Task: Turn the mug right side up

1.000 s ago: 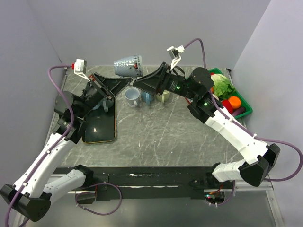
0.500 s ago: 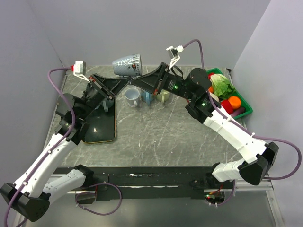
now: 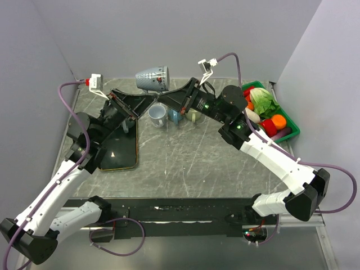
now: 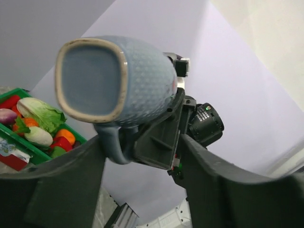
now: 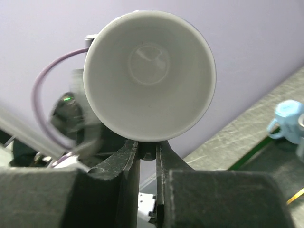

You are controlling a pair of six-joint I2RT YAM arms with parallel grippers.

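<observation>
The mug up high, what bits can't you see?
- Right wrist view: the handle of the mug is hidden behind its rim and the right gripper.
- Left wrist view: its inside is hidden; only the base faces the camera.
- Top view: whether the left gripper touches it is too small to tell.

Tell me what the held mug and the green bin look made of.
Mug: likely glazed ceramic, with a glossy blue-grey dimpled wall and a paler, matte ring around the base. Bin: probably moulded plastic, going by its uniform bright green colour, though it is too small here to be sure.
</observation>
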